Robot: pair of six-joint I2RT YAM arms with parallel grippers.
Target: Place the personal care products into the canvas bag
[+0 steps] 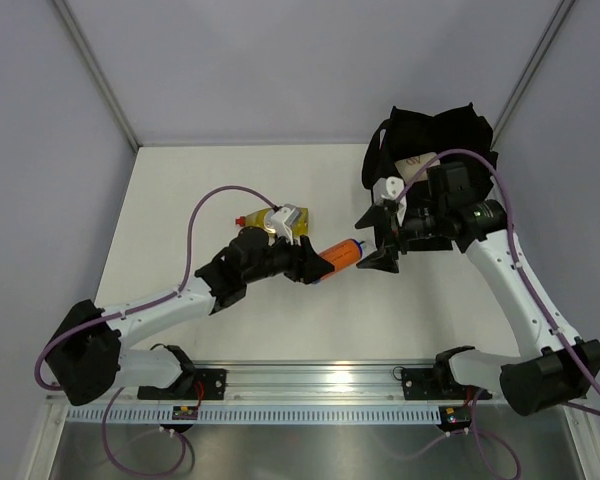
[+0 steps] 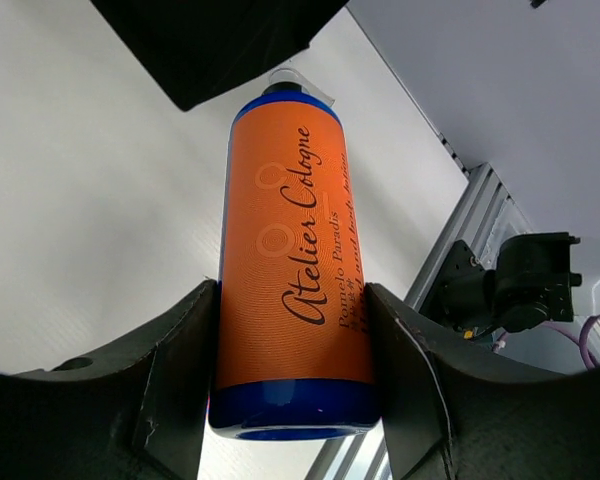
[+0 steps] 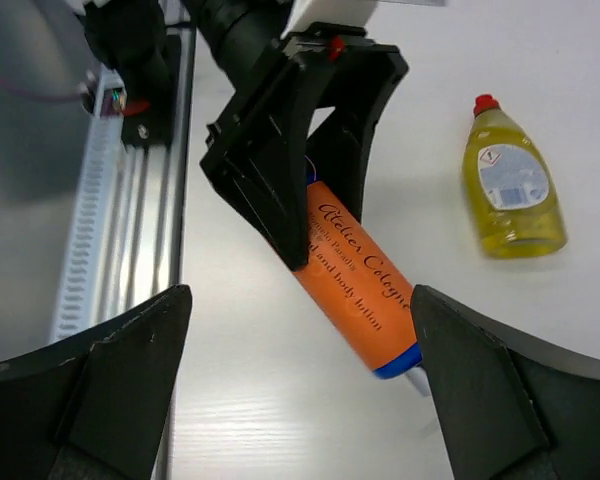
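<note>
Orange bottle (image 1: 342,255): clamped in my left gripper (image 1: 318,263), centre of the top view, long axis pointing right.
Right gripper (image 1: 376,242): spread wide, empty, mouth facing the bottle's far end, just beside it (handover, I'd guess).
Canvas bag (image 1: 435,130): upper right, behind the right arm, so right's nearer.

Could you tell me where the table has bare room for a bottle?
Bare: the far-left table behind the yellow bottle, and the near strip along the rail. Crowded: the middle, where the left gripper holds the orange bottle beside the open right gripper, near the canvas bag.
</note>
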